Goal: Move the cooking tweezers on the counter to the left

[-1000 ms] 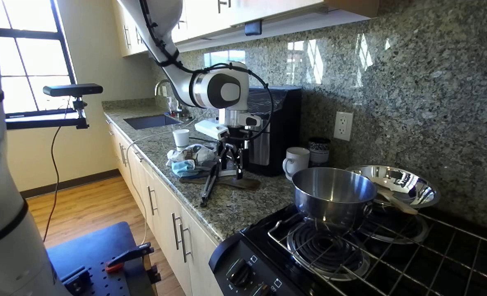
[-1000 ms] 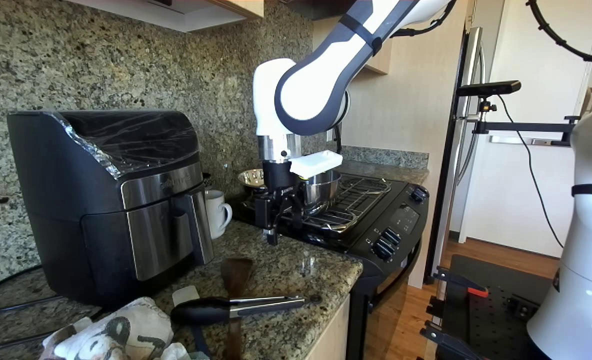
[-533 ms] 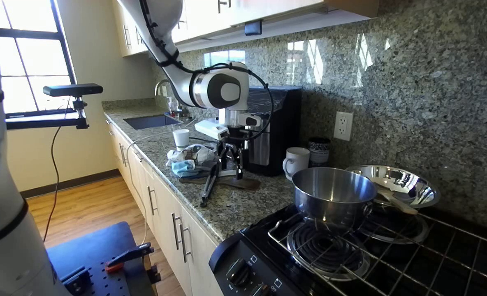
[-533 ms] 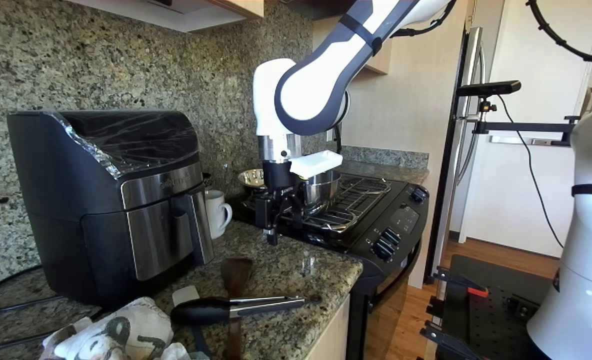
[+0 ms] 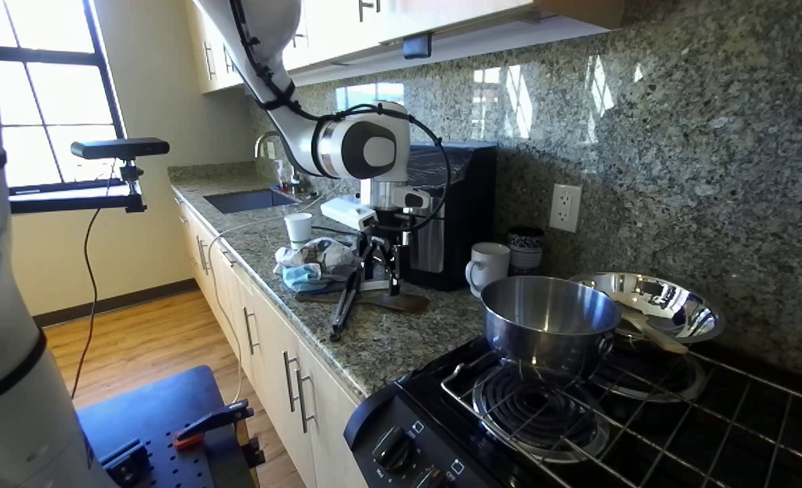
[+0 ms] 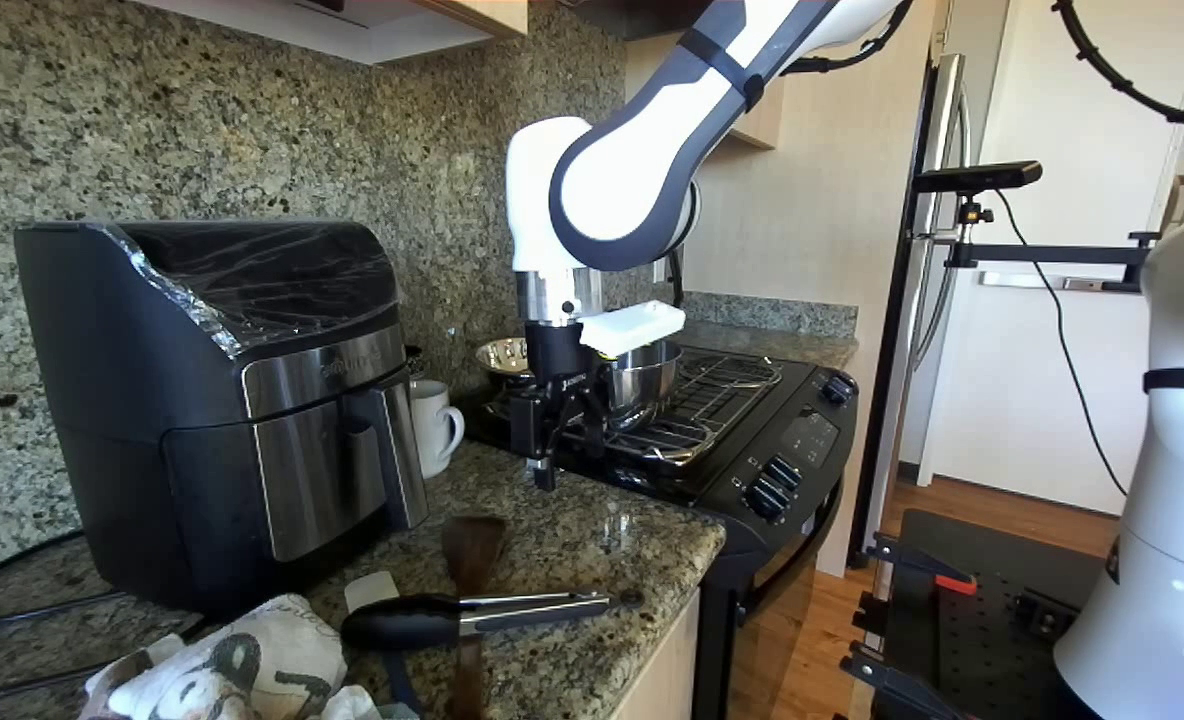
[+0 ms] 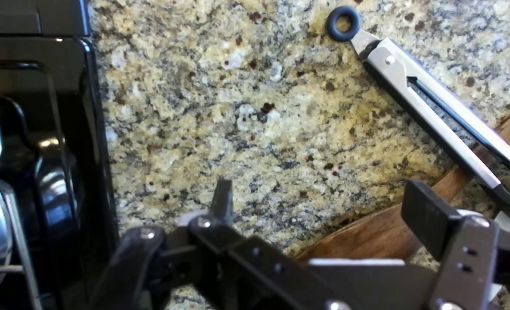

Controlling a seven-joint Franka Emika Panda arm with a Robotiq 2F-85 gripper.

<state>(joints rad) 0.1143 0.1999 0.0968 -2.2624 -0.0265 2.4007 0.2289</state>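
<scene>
Two fingers (image 7: 429, 217) of mine were spread wide above the table (image 7: 194, 129), kinda near the tweezers (image 7: 442, 128) but apart from them. Those were just lying there on the table, ring end toward the front edge, crossing over the handle of a wooden spatula (image 6: 474, 548), with the black tips right near a crumpled towel (image 6: 262, 650). Air fryer (image 6: 122, 430) stood closer to the wall (image 6: 232, 140), mug (image 5: 492, 264) just beside it. In both exterior views the pot (image 5: 540, 352) sat on the stove (image 6: 802, 435).
</scene>
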